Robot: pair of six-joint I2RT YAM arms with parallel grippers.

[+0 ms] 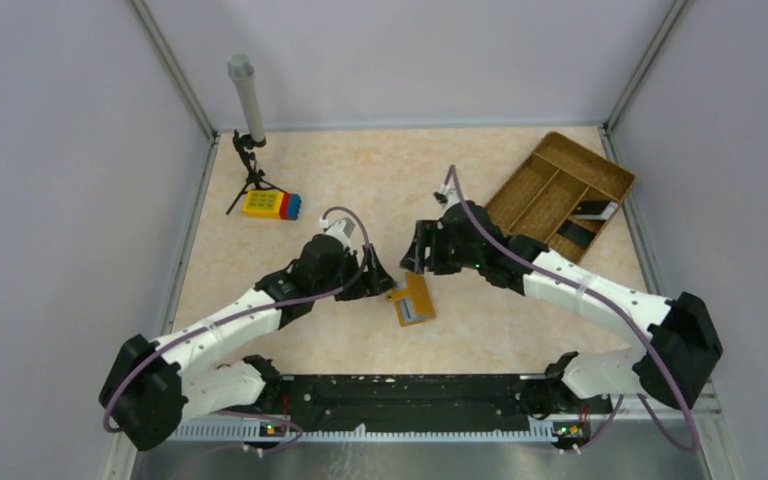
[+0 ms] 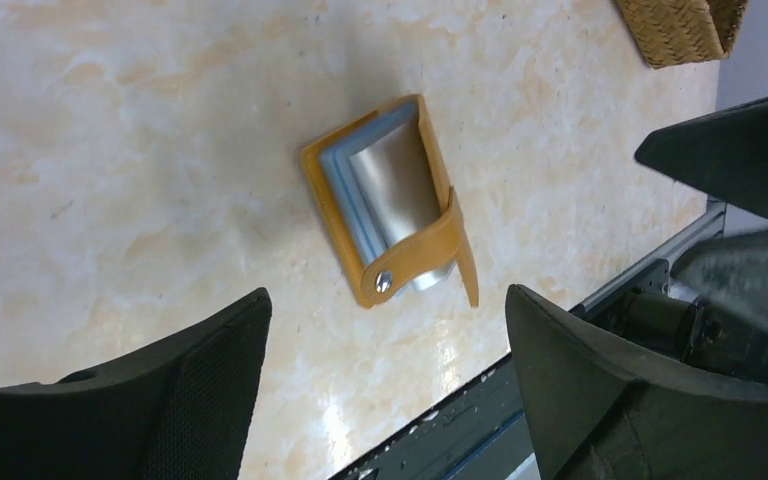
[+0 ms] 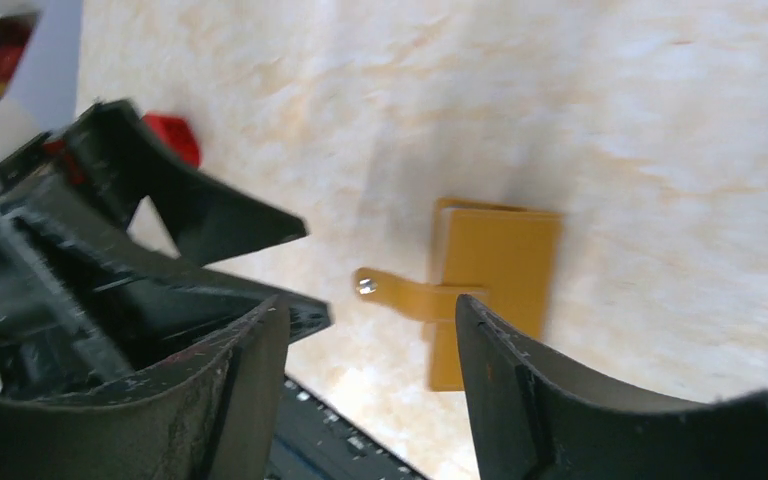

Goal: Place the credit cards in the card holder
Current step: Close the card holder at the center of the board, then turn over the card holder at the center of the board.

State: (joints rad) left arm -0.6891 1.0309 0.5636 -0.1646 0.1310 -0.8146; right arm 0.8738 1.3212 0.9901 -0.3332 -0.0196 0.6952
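Observation:
The card holder (image 1: pixel 416 297) is a small orange-tan wallet lying on the table between the two grippers. In the left wrist view the card holder (image 2: pixel 332 190) has a light blue credit card (image 2: pixel 337 170) and a glossy grey one (image 2: pixel 397 185) tucked in it. Its strap with the snap stud (image 2: pixel 384 282) crosses over them. My left gripper (image 2: pixel 388 295) hovers open just left of it, holding nothing. My right gripper (image 3: pixel 372 305) stands open above the card holder (image 3: pixel 500 255), also holding nothing. Dark credit cards (image 1: pixel 593 210) lie in the woven tray.
A brown woven compartment tray (image 1: pixel 545 160) sits at the back right. A yellow-red-blue toy block (image 1: pixel 272 205) and a small tripod with a grey tube (image 1: pixel 249 120) stand at the back left. The black base rail (image 1: pixel 410 395) runs along the near edge.

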